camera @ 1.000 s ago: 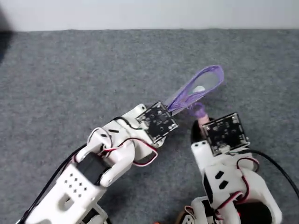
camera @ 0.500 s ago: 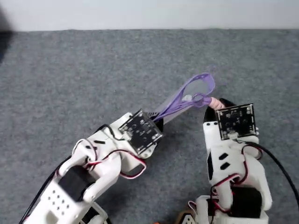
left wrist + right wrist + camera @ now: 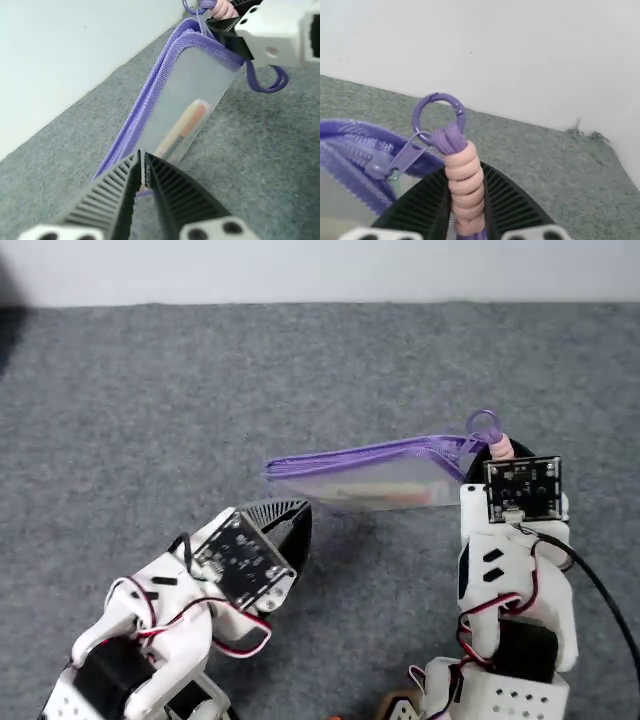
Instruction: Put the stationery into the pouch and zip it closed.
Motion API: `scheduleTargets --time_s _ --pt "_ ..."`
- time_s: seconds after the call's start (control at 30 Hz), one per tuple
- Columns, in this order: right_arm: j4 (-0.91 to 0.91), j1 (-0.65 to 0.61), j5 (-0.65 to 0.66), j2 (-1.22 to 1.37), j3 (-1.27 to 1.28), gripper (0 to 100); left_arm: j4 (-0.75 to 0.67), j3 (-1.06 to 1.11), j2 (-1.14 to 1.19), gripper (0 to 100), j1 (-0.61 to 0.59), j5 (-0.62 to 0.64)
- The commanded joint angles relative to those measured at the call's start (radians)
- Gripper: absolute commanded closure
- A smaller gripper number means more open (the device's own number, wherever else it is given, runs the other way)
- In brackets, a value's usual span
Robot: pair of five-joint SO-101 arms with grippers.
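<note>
Pouch (image 3: 370, 480): clear walls, purple zipper tape (image 3: 150, 95). It hung in the air over the grey carpeted table (image 3: 150, 390), zipper uppermost, stretched between the two arms.

Left gripper (image 3: 142, 172): jaws nearly together at the pouch's end corner. We judged them pinched on the edge there, since a sliver of purple showed between them.

Right gripper (image 3: 465, 181): clenched on the pink coiled strap (image 3: 462, 170). The strap ran up to a purple clip ring (image 3: 438, 95) hooked through the zipper pull (image 3: 402, 155).

Contents: one orange pen (image 3: 182, 125) lay loose inside, against the clear wall. The slider sat at the strap end of the tape, so we judged the zip run home or very close.

Handling notes:
- We took the pouch to be light and limp. The film wall bowed and would likely fold under any push.
- The clear wall looked slick, so we thought it a poor place to grip.
- The woven tape looked ribbed, and we expected it to hold in the jaws better. Its end corner was our preferred anchor.
- The coiled strap looked springy. A pull on it would probably take up slack before the slider moved.
- The pen could slide and shift the balance if the pouch tipped.
</note>
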Motion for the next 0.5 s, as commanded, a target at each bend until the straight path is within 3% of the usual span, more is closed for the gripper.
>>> scheduleTargets --time_s 0.0,0.1,0.17,0.27,0.47 --pt "-0.004 -0.056 -0.002 0.019 -0.052 99.2 0.002 -0.016 -0.028 99 -0.006 0.040" --pt "0.054 -0.133 0.000 0.021 -0.132 99.2 -0.012 -0.021 -0.028 96 -0.008 0.043" --pt "0.099 -0.179 0.003 0.021 -0.167 99.2 -0.023 -0.021 -0.026 86 -0.011 0.049" --pt "0.162 -0.232 0.003 0.021 -0.212 99.2 -0.054 -0.022 -0.020 75 -0.075 0.155" --pt "0.219 -0.317 0.008 0.021 -0.238 99.2 -0.086 -0.096 0.083 74 -0.198 0.117"
